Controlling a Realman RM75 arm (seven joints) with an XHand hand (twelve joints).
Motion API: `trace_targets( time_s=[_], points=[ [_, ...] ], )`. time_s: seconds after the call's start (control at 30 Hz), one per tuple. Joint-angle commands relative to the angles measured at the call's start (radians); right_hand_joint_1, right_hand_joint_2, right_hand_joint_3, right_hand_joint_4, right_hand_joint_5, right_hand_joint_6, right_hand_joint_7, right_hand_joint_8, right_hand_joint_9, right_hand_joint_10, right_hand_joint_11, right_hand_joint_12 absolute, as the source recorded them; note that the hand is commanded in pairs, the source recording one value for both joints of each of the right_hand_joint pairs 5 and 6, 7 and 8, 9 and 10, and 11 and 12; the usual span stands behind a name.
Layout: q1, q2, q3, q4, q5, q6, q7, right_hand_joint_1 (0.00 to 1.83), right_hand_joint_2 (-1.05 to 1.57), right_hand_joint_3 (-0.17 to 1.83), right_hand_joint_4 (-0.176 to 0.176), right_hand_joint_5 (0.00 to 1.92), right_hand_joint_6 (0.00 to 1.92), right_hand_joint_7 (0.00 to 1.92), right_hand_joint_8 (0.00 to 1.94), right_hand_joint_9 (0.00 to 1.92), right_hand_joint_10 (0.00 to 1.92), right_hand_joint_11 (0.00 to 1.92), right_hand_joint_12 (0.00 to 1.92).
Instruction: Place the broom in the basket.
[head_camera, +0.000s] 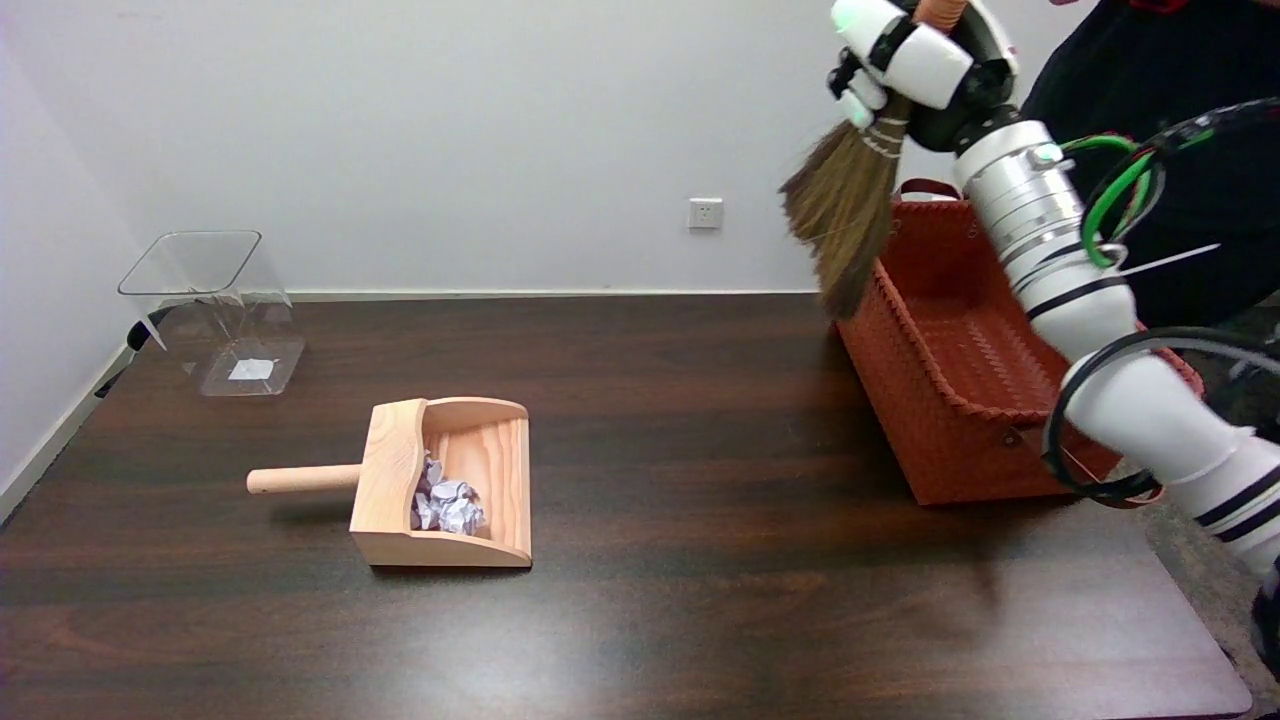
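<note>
At nine o'clock stands a clear bin, and at seven a wooden dustpan with crumpled foil. At two o'clock the right hand is clamped on the broom, its bristles hanging over the left rim of the basket. Better to shift it right, then lower it slowly before releasing.

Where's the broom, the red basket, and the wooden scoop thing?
broom (845, 215), head view, on the brown bristles.
basket (955, 455), head view, on its woven front wall.
wooden dustpan (390, 465), head view, on its back wall by the handle.
</note>
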Motion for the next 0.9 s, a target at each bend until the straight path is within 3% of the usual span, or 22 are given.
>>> trace_targets(
  time_s=[0.03, 0.07, 0.13, 0.6, 0.9],
  points=[
    [-0.152, 0.082, 0.337, 0.056, 0.027, -0.19, 0.0, 1.1, 1.51, 0.66, 0.0, 1.92, 1.92, 1.92, 1.92, 1.92, 1.92, 1.72, 1.72],
    [-0.159, 0.106, 0.501, -0.012, -0.161, -0.174, 0.076, 1.1, 1.51, 0.66, 0.0, 1.92, 1.92, 1.92, 1.92, 1.92, 1.92, 1.72, 1.72],
    [-0.156, 0.083, 0.359, 0.078, 0.026, -0.193, 0.0, 1.1, 1.5, 0.65, 0.0, 1.92, 1.92, 1.92, 1.92, 1.92, 1.92, 1.72, 1.72],
    [-0.186, 0.091, 0.37, 0.169, 0.02, -0.24, 0.0, 1.14, 1.45, 0.64, 0.0, 1.92, 1.92, 1.92, 1.92, 1.92, 1.92, 1.71, 1.71],
    [-0.227, 0.08, 0.272, 0.199, 0.02, -0.203, 0.001, 1.15, 1.42, 0.64, 0.0, 1.92, 1.92, 1.92, 1.92, 1.92, 1.92, 1.71, 1.71]
  ],
)
